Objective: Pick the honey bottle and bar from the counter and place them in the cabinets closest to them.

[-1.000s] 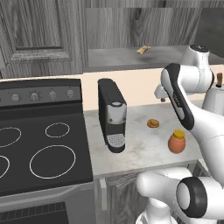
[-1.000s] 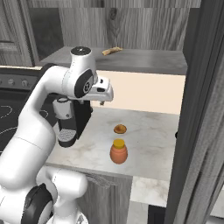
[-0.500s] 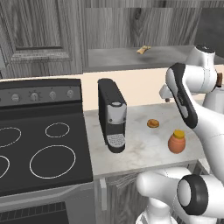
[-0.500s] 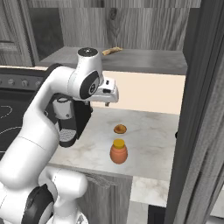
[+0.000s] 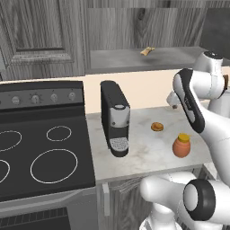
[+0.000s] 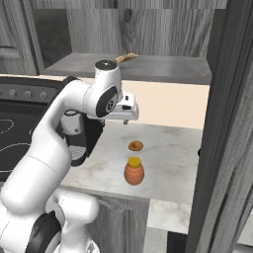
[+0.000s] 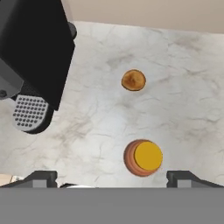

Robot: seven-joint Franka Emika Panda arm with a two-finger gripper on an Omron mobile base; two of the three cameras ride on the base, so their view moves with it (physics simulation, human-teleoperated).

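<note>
Since the bottle (image 7: 143, 157) stands upright on the counter (image 7: 192, 109), the gripper (image 7: 111, 177) hangs above it, open and empty, for a top-down grab.

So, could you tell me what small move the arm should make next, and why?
Probably lower the open gripper straight down toward the honey bottle. In the hand view the bottle stands upright on the counter, its yellow cap between the two fingertips, nothing held. A slight shift toward the cap would centre it; the round pastry lies well apart.

Bare counter (image 7: 183, 105) rings the honey bottle (image 7: 143, 157); round pastry (image 7: 133, 80) and coffee machine (image 7: 33, 57) stand well apart.
</note>
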